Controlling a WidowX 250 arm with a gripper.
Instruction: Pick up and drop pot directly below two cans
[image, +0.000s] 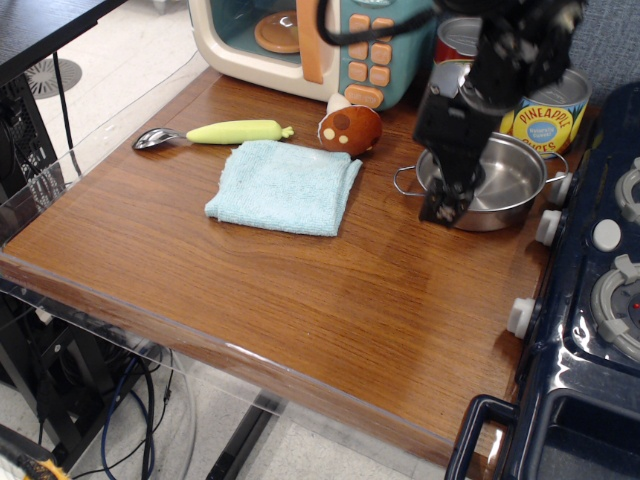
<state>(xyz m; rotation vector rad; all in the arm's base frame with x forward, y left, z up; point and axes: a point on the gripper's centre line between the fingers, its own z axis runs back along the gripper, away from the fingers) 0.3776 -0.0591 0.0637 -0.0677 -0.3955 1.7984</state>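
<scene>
Wooden table, pot near cans

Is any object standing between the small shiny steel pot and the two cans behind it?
Nothing visible does. The small shiny steel pot already sits on the wooden table directly in front of the yellow pineapple can and the red tomato can, with the gripper over its left rim.

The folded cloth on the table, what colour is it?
The cloth is light blue, plain with no pattern, seen clearly in the only camera view.
</scene>
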